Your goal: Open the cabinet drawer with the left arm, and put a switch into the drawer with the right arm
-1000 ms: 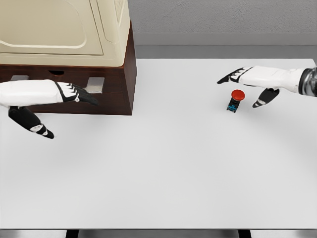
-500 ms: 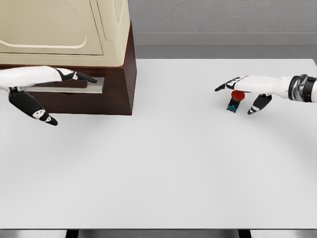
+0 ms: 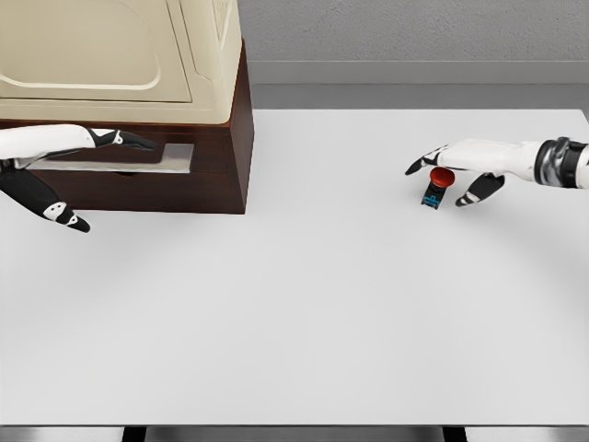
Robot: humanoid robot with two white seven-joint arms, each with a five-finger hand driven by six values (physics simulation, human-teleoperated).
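Note:
A cream cabinet on a dark brown base (image 3: 216, 157) stands at the table's back left, and its drawer front carries a grey handle plate (image 3: 138, 158). My left hand (image 3: 87, 175) reaches to that plate, fingers (image 3: 133, 141) stretched over the handle and thumb (image 3: 55, 214) hanging below; it grips nothing. The switch (image 3: 438, 184), a red button on a small black and blue body, stands on the white table (image 3: 304, 304) at the right. My right hand (image 3: 456, 180) hovers over it, fingers (image 3: 425, 162) spread above the button and thumb (image 3: 479, 190) beside it, open.
The cabinet fills the upper left corner and sits flush on its base. A grey wall runs behind the table's far edge.
My left hand rose from in front of the base to the drawer handle, then drew slightly left. My right hand came down and closer over the switch, which has not moved.

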